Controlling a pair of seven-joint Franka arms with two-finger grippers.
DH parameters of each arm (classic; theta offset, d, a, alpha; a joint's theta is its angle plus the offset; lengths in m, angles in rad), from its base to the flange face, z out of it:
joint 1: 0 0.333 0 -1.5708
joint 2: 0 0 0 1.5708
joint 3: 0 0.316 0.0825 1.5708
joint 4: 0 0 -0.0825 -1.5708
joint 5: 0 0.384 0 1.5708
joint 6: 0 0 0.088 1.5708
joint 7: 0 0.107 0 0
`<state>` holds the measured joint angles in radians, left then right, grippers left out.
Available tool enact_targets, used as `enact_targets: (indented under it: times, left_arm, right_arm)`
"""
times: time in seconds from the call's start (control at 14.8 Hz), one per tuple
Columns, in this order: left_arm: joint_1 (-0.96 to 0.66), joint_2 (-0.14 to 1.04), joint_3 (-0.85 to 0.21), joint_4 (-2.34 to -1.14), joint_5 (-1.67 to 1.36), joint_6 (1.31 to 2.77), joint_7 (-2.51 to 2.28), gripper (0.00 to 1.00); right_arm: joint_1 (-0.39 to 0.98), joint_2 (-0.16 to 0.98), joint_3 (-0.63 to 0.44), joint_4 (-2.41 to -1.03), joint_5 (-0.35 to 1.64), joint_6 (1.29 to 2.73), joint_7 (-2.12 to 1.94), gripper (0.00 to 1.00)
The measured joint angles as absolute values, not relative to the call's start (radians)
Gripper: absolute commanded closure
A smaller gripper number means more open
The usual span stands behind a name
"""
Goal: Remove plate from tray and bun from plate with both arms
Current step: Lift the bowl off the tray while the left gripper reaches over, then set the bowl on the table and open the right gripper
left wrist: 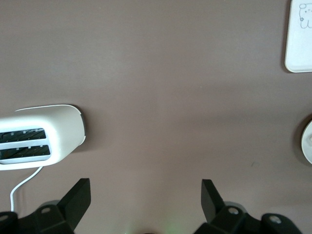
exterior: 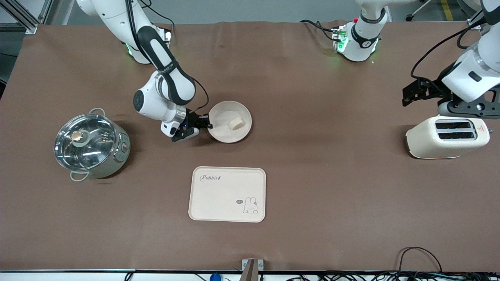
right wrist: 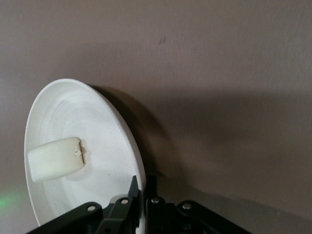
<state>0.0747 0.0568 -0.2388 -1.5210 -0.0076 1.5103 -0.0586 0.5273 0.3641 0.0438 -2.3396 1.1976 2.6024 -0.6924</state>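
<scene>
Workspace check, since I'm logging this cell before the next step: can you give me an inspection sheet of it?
Surface: brown table cover, wrinkled near the robots' bases.
Job's things: plate with the bun lying on it, farther from the front camera than the tray.
Clutter: lidded steel pot toward the right arm's end; toaster toward the left arm's end.
Hands: right hand shut on the plate's rim; left hand open, over bare table beside the toaster, moving.
Cables: black leads at the left arm, toaster cord, wires along the table edge.
Surroundings: green lights at the arm bases; floor at the table's edge.
</scene>
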Motion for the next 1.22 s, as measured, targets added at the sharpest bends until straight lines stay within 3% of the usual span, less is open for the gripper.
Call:
enact_targets:
  times: [0.27, 0.34, 0.41, 0.47, 0.54, 0.61, 1.22]
  left_arm:
    - [-0.007, 0.115, -0.244, -1.522, -0.008, 1.547, -0.141, 0.0]
    - [-0.038, 0.136, -0.246, -1.523, -0.009, 1.562, -0.186, 0.0]
    - [-0.07, 0.159, -0.246, -1.523, -0.009, 1.581, -0.234, 0.0]
    - [-0.1, 0.183, -0.247, -1.524, -0.009, 1.602, -0.279, 0.0]
    - [-0.127, 0.206, -0.248, -1.524, -0.009, 1.624, -0.319, 0.0]
    - [-0.15, 0.228, -0.248, -1.524, -0.009, 1.644, -0.356, 0.0]
    - [-0.381, 0.392, -0.252, -1.525, -0.009, 1.821, -0.782, 0.0]
  right_arm:
    - [0.562, 0.283, 0.045, -2.445, 1.199, 2.601, -0.692, 0.99]
    - [0.569, 0.27, 0.045, -2.466, 1.2, 2.601, -0.692, 0.92]
    - [0.576, 0.261, 0.045, -2.479, 1.202, 2.601, -0.692, 0.67]
    - [0.58, 0.258, 0.045, -2.486, 1.205, 2.601, -0.692, 0.28]
    - [0.582, 0.258, 0.045, -2.486, 1.208, 2.601, -0.692, 0.04]
    - [0.582, 0.258, 0.044, -2.486, 1.21, 2.601, -0.693, 0.0]
    - [0.547, 0.25, 0.028, -2.456, 1.222, 2.614, -0.692, 0.0]
